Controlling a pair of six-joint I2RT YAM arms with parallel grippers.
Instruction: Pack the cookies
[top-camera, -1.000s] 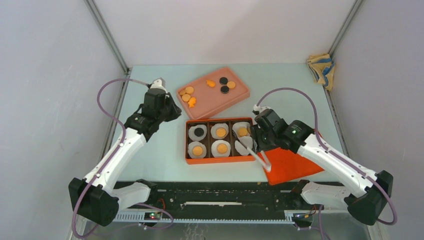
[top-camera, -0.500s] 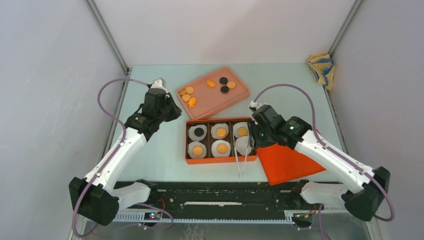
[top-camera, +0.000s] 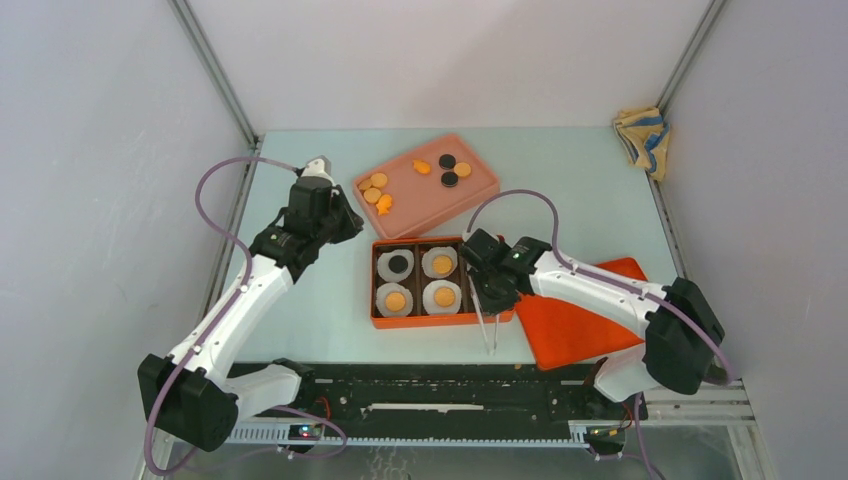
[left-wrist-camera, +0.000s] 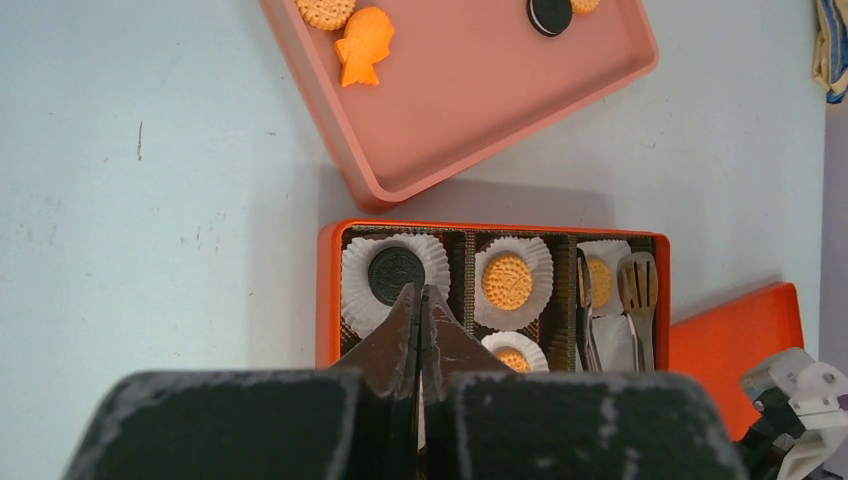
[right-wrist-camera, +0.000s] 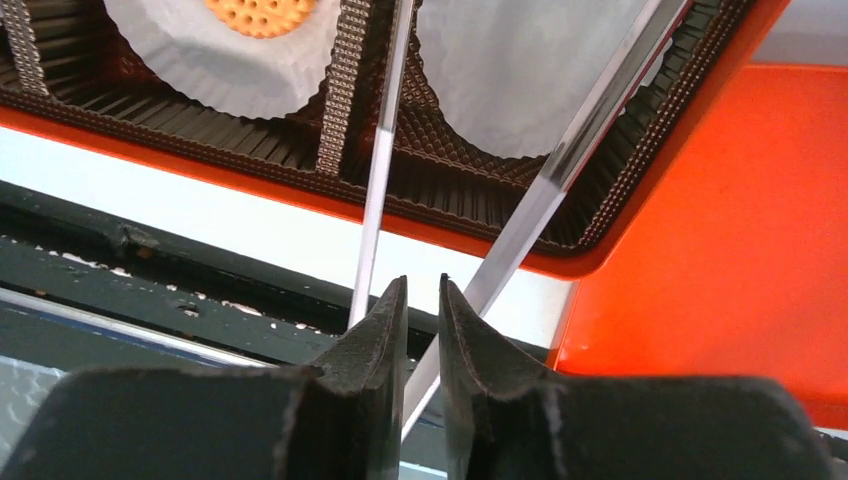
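The orange box (top-camera: 375, 285) holds white paper cups with a black cookie (top-camera: 398, 264) and orange cookies (top-camera: 441, 263). In the left wrist view, another orange cookie (left-wrist-camera: 599, 281) lies in the back right cup. Loose cookies (top-camera: 373, 186) lie on the pink tray (top-camera: 430, 200). Metal tongs (top-camera: 487, 325) lie with their tips in the box's right column and their handles over its front edge. My right gripper (top-camera: 489, 305) hovers just over the tongs (right-wrist-camera: 560, 165), jaws a narrow slit apart with nothing between them. My left gripper (top-camera: 340, 218) is shut and empty, left of the tray.
The box's orange lid (top-camera: 585, 325) lies right of the box under my right arm. A folded cloth (top-camera: 640, 135) sits at the back right corner. The black rail (top-camera: 440, 385) runs along the near edge. The front right cup (right-wrist-camera: 520, 70) is empty.
My right arm has swung left and now lies over the box's right column. The tongs have turned from pointing front-right to pointing straight at the near edge. The left arm has not moved.
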